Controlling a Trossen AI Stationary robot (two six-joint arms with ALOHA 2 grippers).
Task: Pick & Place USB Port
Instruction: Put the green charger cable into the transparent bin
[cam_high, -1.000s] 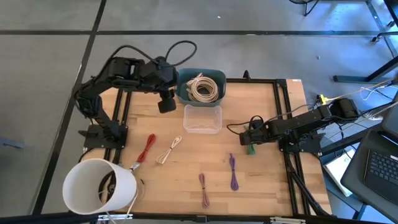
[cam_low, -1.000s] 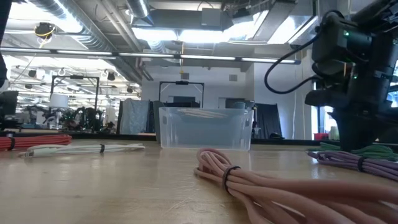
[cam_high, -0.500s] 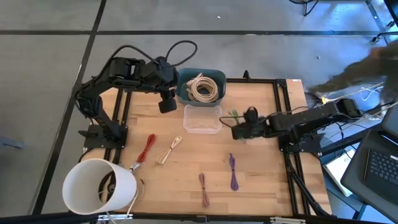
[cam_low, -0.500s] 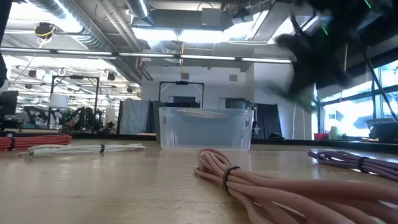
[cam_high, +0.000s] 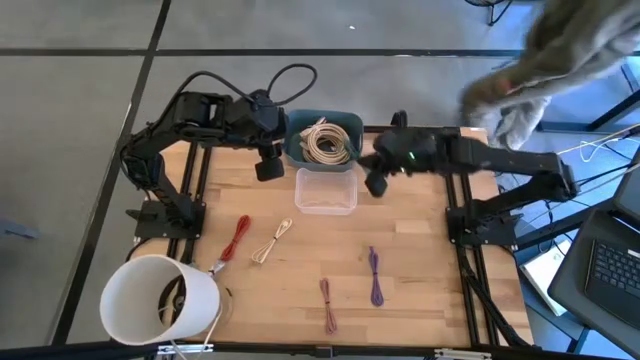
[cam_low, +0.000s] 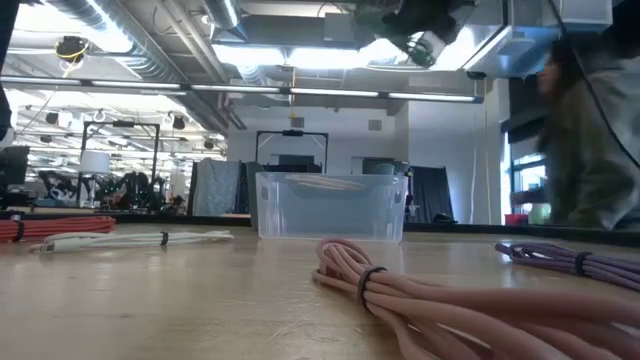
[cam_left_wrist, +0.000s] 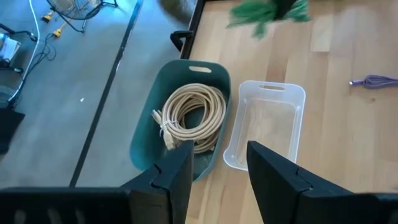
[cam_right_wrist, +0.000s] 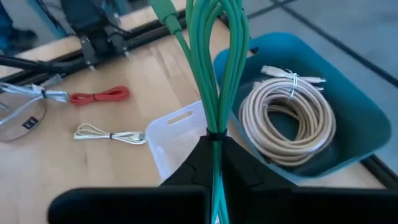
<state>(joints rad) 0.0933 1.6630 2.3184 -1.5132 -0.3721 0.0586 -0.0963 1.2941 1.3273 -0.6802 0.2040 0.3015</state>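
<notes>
A green cable bundle (cam_right_wrist: 214, 74) sits in my shut right gripper (cam_right_wrist: 214, 152), up in the air beside the clear container (cam_high: 326, 190) and the teal bin (cam_high: 345, 125); the left wrist view shows the green cable (cam_left_wrist: 267, 12) blurred. A beige cable coil (cam_right_wrist: 289, 118) lies in the bin. My left gripper (cam_left_wrist: 217, 165) is open and hovers at the bin's left side, touching nothing. My right gripper (cam_low: 425, 30) shows only at the top of the low view. My right gripper pinches the green cable bundle between its two fingers, at the dark tie band (cam_right_wrist: 214, 134) around the strands. Several strands run forward out of the fingers, along them. The bundle is lifted clear of the table, above the clear container (cam_right_wrist: 180, 140) and the bin.
On the table lie a red cable (cam_high: 236, 238), a white cable (cam_high: 272, 240), a purple cable (cam_high: 375, 275) and a pink cable (cam_high: 328, 303). A white bucket (cam_high: 160, 300) stands at the near left corner. A person (cam_high: 560, 50) leans in at the far right.
My right gripper has lifted the green cable bundle off the table's right part and carried it up, left and toward the far edge, to beside the clear container and teal bin. A person has come into view at the far right.
</notes>
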